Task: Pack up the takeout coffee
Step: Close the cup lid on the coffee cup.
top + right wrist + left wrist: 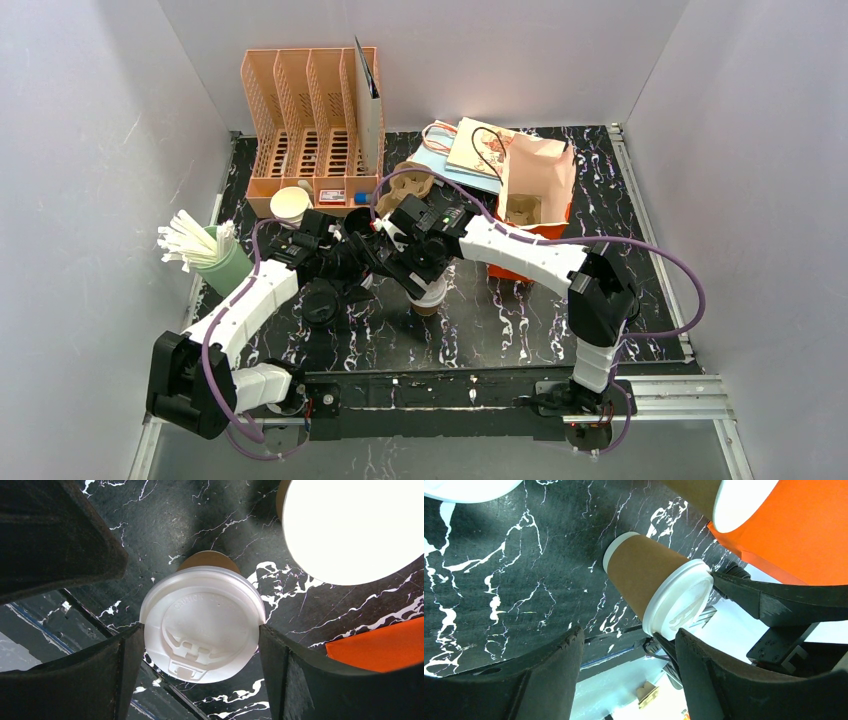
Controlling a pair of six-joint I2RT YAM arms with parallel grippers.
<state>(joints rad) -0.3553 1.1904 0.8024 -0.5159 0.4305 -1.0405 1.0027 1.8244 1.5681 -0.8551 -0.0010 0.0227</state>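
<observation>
- Two tools are seen at the middle of the surface, and one brown cup with a white lid is stood upright there, just in front of the open orange bag.
- The cup's long axis is judged to run straight up, and the right tool is placed directly above it, pointing down along that axis.
- The right tool is set wide around the lid, with a finger seen against the rim on each side. A hold on the lid appears to be made, though its firmness cannot be told.
- The left tool is held low at the cup's left and pointed at its side. Its fingers are parted with nothing between them, and the cup lies just beyond their tips.
- The right arm is thus the nearer. It is stretched leftward across the bag's front, with the wrist bent downward.
- The left arm is reached forward and rightward, with its forearm low.
- The bag lies behind and right of the cup, so a lift and a short carry that way are probably called for.
</observation>
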